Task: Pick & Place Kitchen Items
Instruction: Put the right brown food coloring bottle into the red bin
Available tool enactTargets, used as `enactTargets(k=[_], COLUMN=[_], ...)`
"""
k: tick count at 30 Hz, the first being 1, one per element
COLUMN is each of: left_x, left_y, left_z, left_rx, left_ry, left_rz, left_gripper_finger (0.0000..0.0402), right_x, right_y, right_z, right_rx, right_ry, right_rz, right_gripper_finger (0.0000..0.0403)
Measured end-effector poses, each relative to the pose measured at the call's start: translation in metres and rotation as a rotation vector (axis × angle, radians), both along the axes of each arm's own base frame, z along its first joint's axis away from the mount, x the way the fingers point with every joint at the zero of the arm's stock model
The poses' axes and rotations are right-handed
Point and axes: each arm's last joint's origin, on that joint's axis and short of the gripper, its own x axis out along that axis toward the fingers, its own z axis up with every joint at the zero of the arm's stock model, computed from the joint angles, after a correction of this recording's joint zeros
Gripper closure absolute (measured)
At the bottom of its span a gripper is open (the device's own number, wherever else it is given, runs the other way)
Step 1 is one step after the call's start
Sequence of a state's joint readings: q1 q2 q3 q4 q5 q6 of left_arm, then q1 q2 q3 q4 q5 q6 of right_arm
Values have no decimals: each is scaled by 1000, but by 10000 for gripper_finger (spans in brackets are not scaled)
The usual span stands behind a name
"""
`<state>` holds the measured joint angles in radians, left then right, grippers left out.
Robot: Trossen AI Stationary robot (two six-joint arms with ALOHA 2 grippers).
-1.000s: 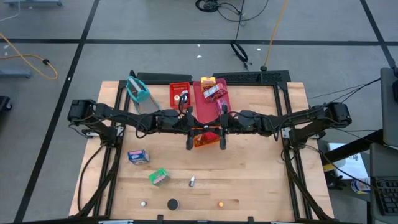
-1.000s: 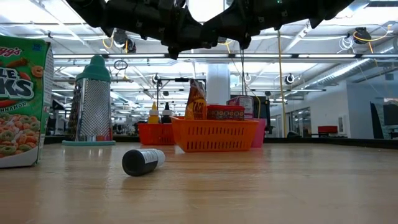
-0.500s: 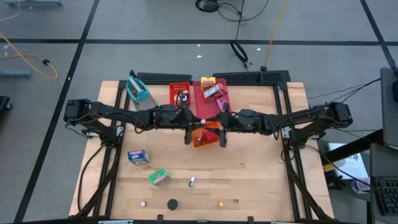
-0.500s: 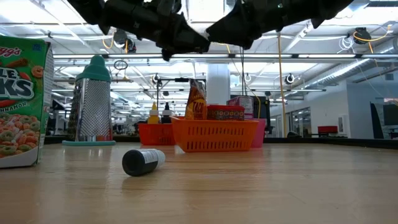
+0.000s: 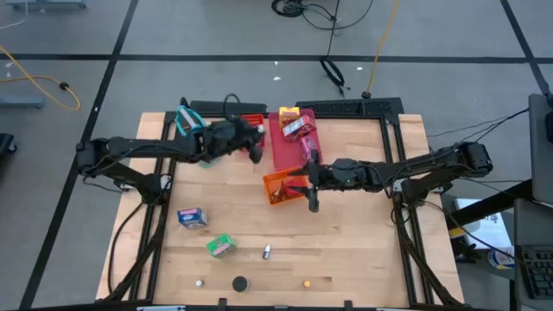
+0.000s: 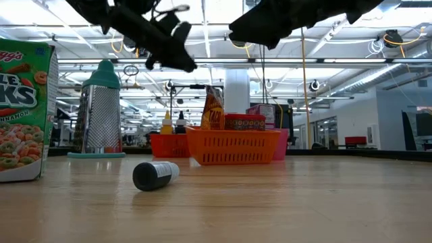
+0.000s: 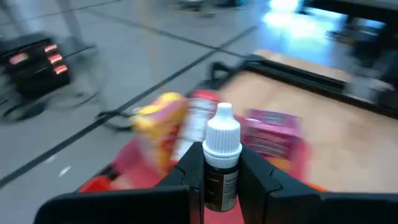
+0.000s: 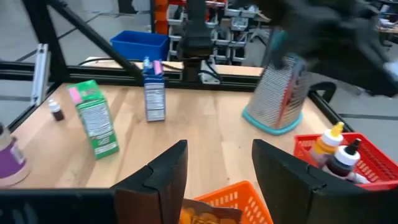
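My left gripper (image 5: 256, 150) is above the table beside the red tray (image 5: 251, 123), shut on a small dark bottle with a white cap (image 7: 221, 163). My right gripper (image 5: 312, 192) is open and empty over the orange tray's (image 5: 282, 187) right end; its fingers (image 8: 163, 175) stand apart above the tray's rim (image 8: 219, 206). The orange tray holds a snack packet and a red tin (image 6: 244, 122). A pink tray (image 5: 294, 142) holds several packets. A blue box (image 5: 192, 216), a green box (image 5: 220, 245) and a tiny bottle (image 5: 267, 251) rest on the near table. My left gripper pinches the small bottle's dark body (image 7: 216, 186) between its two fingers. The white cap (image 7: 222, 132) sticks out past the fingertips. The bottle is lifted clear of the table and the trays.
A teal-framed grater (image 5: 193, 128) stands at the far left, close to my left arm. The red tray holds two bottles (image 8: 336, 152). A black-lidded jar (image 5: 239, 282), a small white-capped bottle (image 5: 200, 282) and a small orange-topped thing stand near the front edge.
My left gripper has left the orange tray and gone toward the table's far edge and a little to the left, ending beside the red tray. My right gripper has stayed at the orange tray.
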<state>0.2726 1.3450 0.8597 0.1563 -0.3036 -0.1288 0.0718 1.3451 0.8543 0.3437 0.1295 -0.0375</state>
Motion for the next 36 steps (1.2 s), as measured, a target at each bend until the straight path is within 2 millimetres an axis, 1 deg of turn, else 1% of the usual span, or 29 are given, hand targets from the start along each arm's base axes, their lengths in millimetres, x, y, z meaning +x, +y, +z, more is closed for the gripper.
enactTargets(k=[4,9,15,22,33,36], left_x=[-6,-9,-10,-10,-5,-3], left_y=[24,43,56,72,85,87], left_z=[-14,-19,-29,-47,-74,-79], left_rx=[-61,-103,-133,-168,-204,-214], left_ry=[43,27,33,78,136,130], left_rz=[150,217,274,333,362,371], left_gripper_finger=[356,356,356,356,355,337], right_x=[-1,-1,-1,-1,-1,-1], right_y=[9,14,14,14,14,14], right_z=[0,0,0,0,0,0], right_rx=[-6,-9,-9,-9,-9,-9], right_ry=[-3,-3,-2,-1,-2,-1], right_rz=[33,49,46,46,46,46], right_gripper_finger=[230,231,232,232,232,232])
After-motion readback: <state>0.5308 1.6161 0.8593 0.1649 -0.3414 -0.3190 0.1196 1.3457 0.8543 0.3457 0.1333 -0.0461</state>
